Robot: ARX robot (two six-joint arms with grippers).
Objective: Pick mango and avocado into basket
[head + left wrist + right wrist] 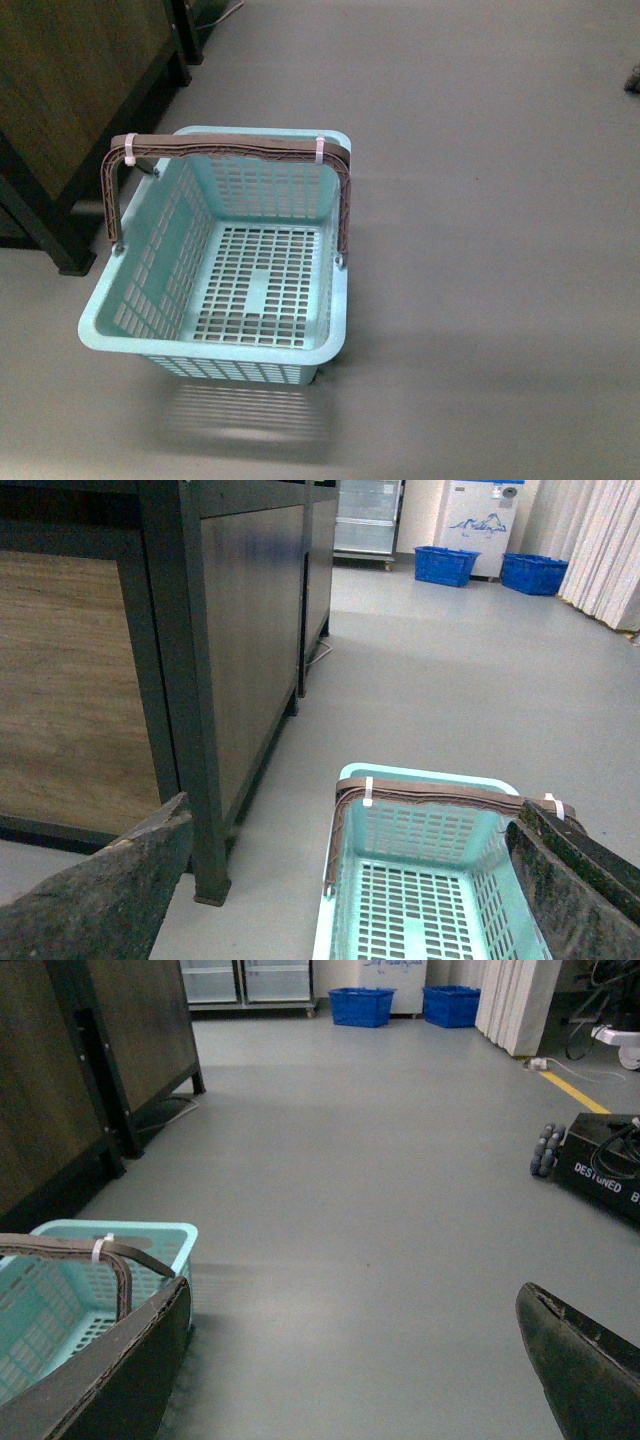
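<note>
The basket (205, 346) is light blue-green with slotted sides and stands on the grey floor, with nothing in it. Its brownish-purple handle (230, 146) is swung upright over the far end. No mango or avocado shows in any view. Neither arm appears in the front view. My left gripper (352, 815) is open above the basket (420, 832), its dark fingers (100, 890) spread wide with nothing between them. My right gripper (352, 1295) is open too, over bare floor to the right of the basket (60, 1305), and holds nothing.
A dark wood-panelled cabinet (70, 100) on black legs stands close to the basket's left. Blue crates (445, 565) and glass-door fridges (245, 980) line the far wall. A black wheeled machine (600, 1165) sits to the right. Grey floor (490, 250) stretches right of the basket.
</note>
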